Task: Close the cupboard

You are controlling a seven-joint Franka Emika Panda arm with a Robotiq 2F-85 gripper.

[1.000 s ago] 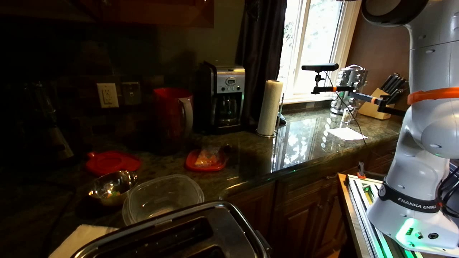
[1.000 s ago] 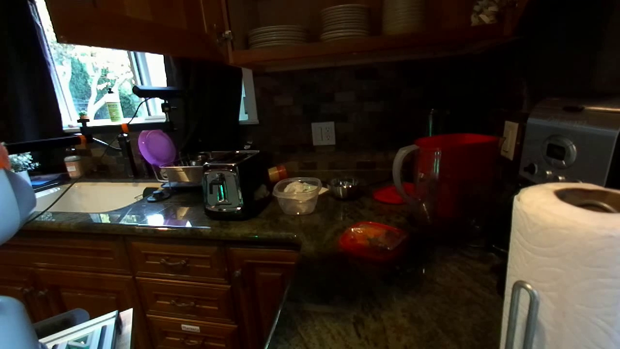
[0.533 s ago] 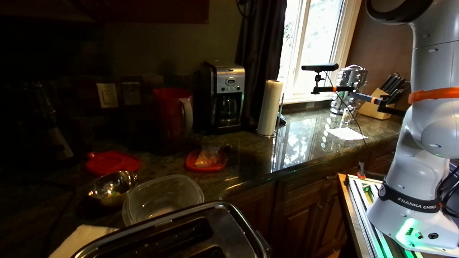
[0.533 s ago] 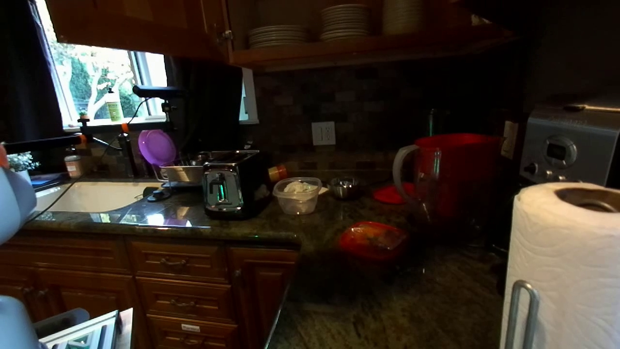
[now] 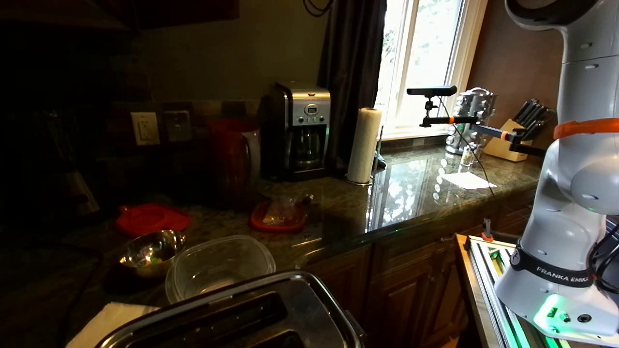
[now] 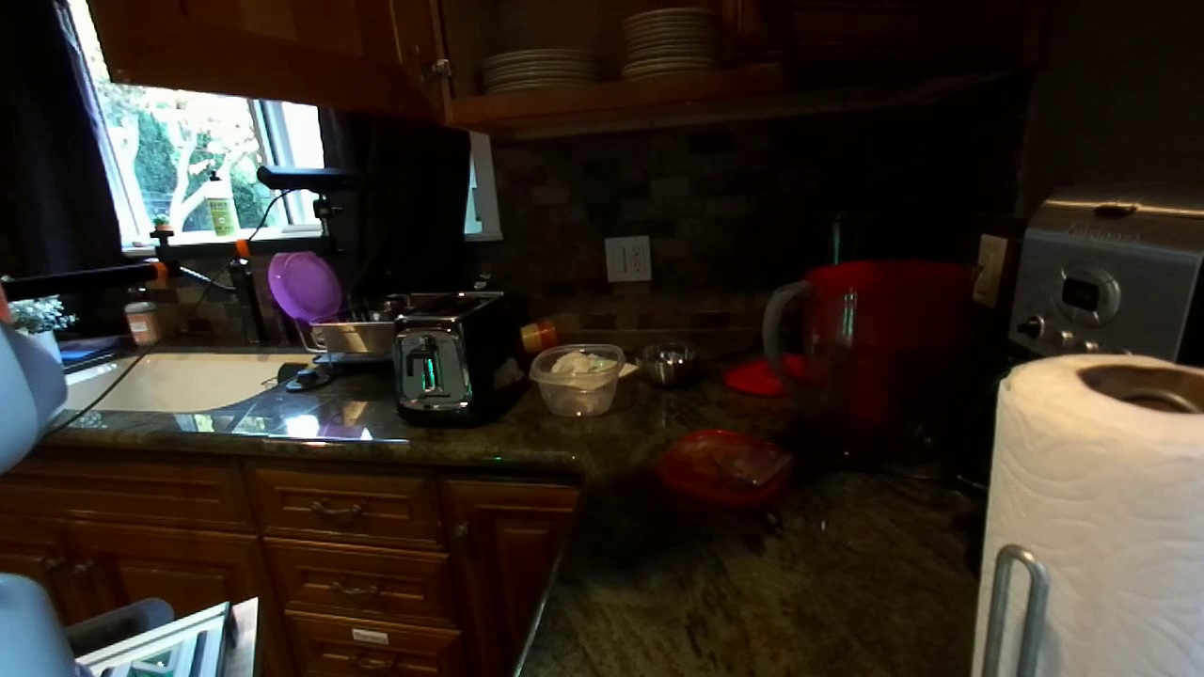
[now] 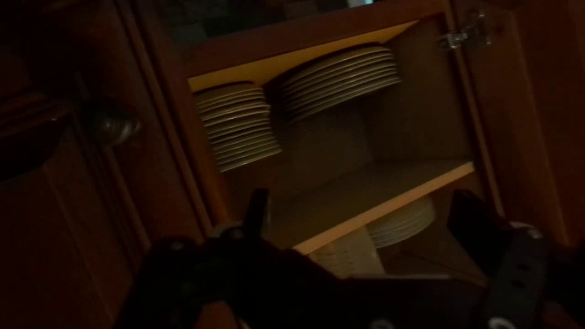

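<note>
The cupboard (image 6: pixel 602 111) is a reddish-brown wall cabinet with plate stacks inside. In an exterior view, its door by the window (image 6: pixel 254 56) stands open on its hinge, and its far-side door (image 6: pixel 875 38) covers the right part of the opening. A dark door strip (image 5: pixel 188 12) shows at the top of an exterior view. The upside-down wrist view shows the cupboard frame (image 7: pixel 292 41), the hinged open door (image 7: pixel 534 119) at right and the knobbed door (image 7: pixel 59 219) at left. My gripper (image 7: pixel 361 194) is open and empty before the opening. Exterior views do not show it.
Below are a toaster (image 6: pixel 442 357), a clear tub (image 6: pixel 576 381), a metal bowl (image 6: pixel 668 365), a red pitcher (image 6: pixel 884 348), a coffee maker (image 5: pixel 307 130) and a paper towel roll (image 6: pixel 1091 517). A camera on a bracket (image 5: pixel 431 91) stands near my arm (image 5: pixel 585 159).
The cupboard's far-side door has swung inward and now hides the right-hand plates. Its strip has drawn back leftward at the top of an exterior view. My arm has shifted slightly.
</note>
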